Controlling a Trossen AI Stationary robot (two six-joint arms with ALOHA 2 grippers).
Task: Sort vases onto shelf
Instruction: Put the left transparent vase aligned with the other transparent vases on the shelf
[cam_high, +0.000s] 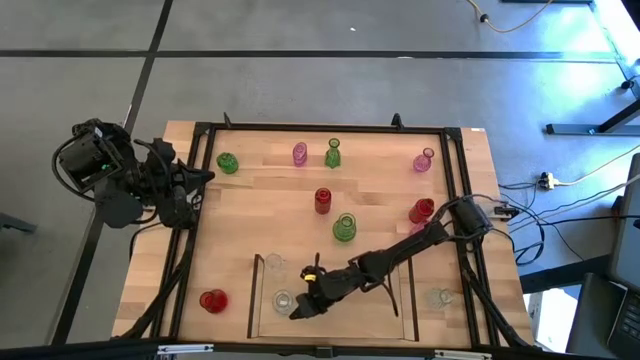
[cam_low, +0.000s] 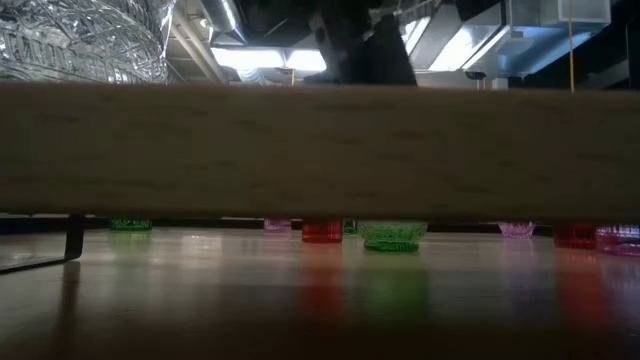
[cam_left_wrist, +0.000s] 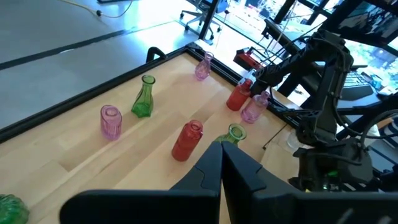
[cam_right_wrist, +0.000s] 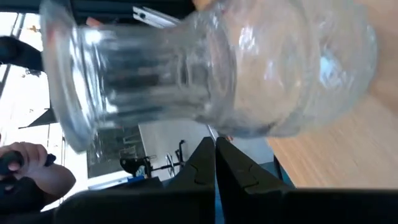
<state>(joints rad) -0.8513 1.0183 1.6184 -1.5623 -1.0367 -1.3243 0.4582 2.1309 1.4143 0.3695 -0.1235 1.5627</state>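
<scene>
A light wood counter (cam_high: 300, 200) inside a black frame stands on a grey floor, with cables trailing off to one side. The shelf (cam_high: 258, 300), a low dark-edged frame, sits at the counter's near edge. The right gripper (cam_high: 303, 308) reaches into it, fingers clenched together on nothing, and a clear vase (cam_high: 283, 299) stands just beside its tip; the right wrist view shows that clear vase (cam_right_wrist: 211, 68) looming right in front of the shut fingers (touching or merely close, I cannot tell). A second clear vase (cam_high: 273, 264) stands farther back inside the shelf.

The left gripper (cam_high: 205, 176) waits at the counter's left edge, fingers likewise pressed shut, empty. Out on the open counter stand a green narrow-necked vase (cam_high: 333, 153), a pink vase (cam_high: 299, 153), a round green vase (cam_high: 228, 163), a red vase (cam_high: 323, 200), a squat green vase (cam_high: 344, 227), another pink vase (cam_high: 424, 160) and a red vase (cam_high: 421, 210) near the right rail. Outside the shelf, a red round vase (cam_high: 212, 300) sits to its left and a clear one (cam_high: 439, 297) to its right.
</scene>
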